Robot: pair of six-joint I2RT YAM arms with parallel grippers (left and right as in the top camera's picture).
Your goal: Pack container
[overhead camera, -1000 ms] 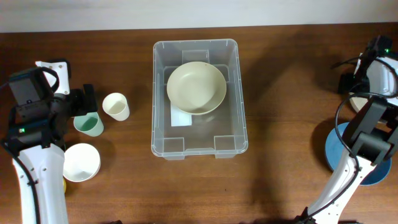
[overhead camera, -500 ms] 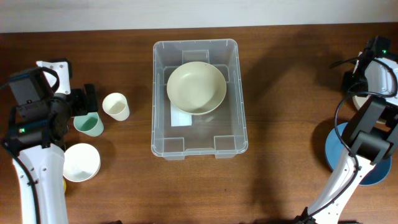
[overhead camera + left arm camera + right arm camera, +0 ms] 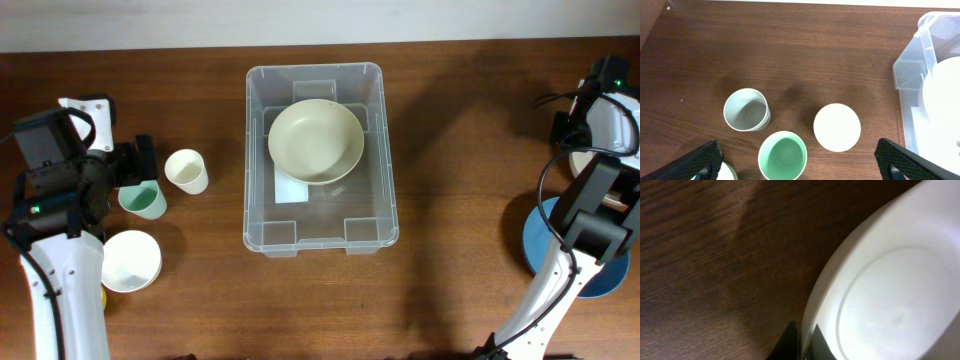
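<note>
The container (image 3: pixel 315 228), a large clear bin, stands mid-table with a cream bowl (image 3: pixel 316 140) inside it; its corner (image 3: pixel 910 75) shows in the left wrist view. My left gripper (image 3: pixel 135 172) (image 3: pixel 799 162) is wide open, its fingers high above a green cup (image 3: pixel 782 155) (image 3: pixel 143 200). At the far right edge my right gripper (image 3: pixel 572 142) (image 3: pixel 805 342) is shut on the rim of a white bowl (image 3: pixel 890 290), one finger on each side of the rim.
A cream cup (image 3: pixel 186 171) (image 3: pixel 837 127) and a grey cup (image 3: pixel 746 110) stand beside the green one. Another white bowl (image 3: pixel 130 260) sits at the front left. A blue plate (image 3: pixel 545 240) lies under the right arm.
The right wrist has shifted very slightly at the table's far right edge. Nothing else has visibly moved.
</note>
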